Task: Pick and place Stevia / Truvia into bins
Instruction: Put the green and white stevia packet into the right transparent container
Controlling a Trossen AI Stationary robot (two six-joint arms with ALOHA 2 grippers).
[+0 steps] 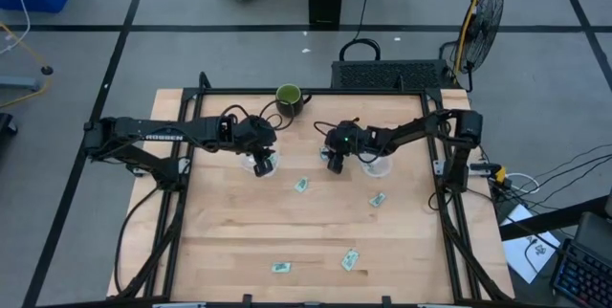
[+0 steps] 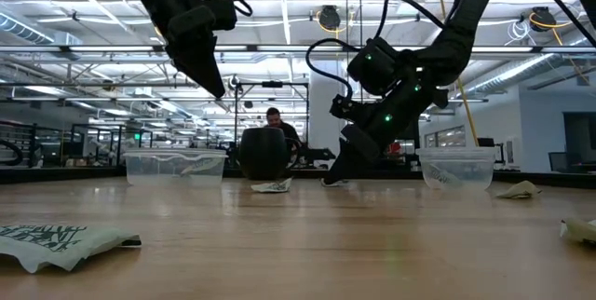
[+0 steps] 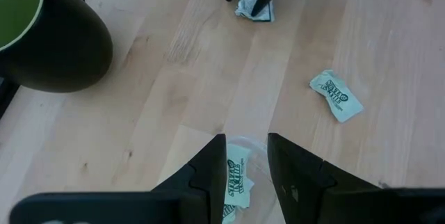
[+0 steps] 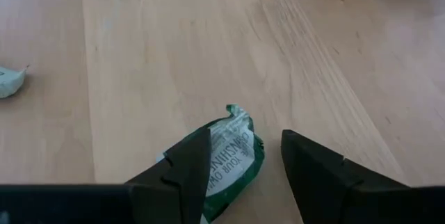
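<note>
- Sachets: several lie loose on the table [image 1: 229, 251]. High view shows one mid-table [image 1: 302, 185], one toward the right [image 1: 377, 199], and two near the front edge [image 1: 280, 268] [image 1: 349, 259]. One more lies at the right gripper's tips.
- Left bin [image 2: 174, 165]: holds at least one sachet [image 3: 236, 179], seen through the clear wall in the left wrist view. The low view also shows paper inside.
- Right bin [image 2: 455, 167]: something pale shows inside in the low view; I cannot tell how many sachets.
- Left gripper [image 3: 245, 161]: hangs over the left bin, fingers slightly spread, nothing between them. Reads as a drop just made, though that is a judgement.
- Right gripper [image 4: 245, 156]: down at the table beside the right bin, fingers spread either side of a green-printed sachet [image 4: 233, 151]. Not yet pinched; the sachet rests on the wood, crumpled at one end.
- Mug [image 1: 289, 97]: stands at the back of the table, between the arms; not part of the task.
- Progress: part done. At least five sachets remain outside the bins, including the one under the right gripper.
- Next, by judgement: right gripper closes on its sachet, lifts, carries it to the right bin.
- Risk: thin, flat paper may slip from the fingertips.
</note>
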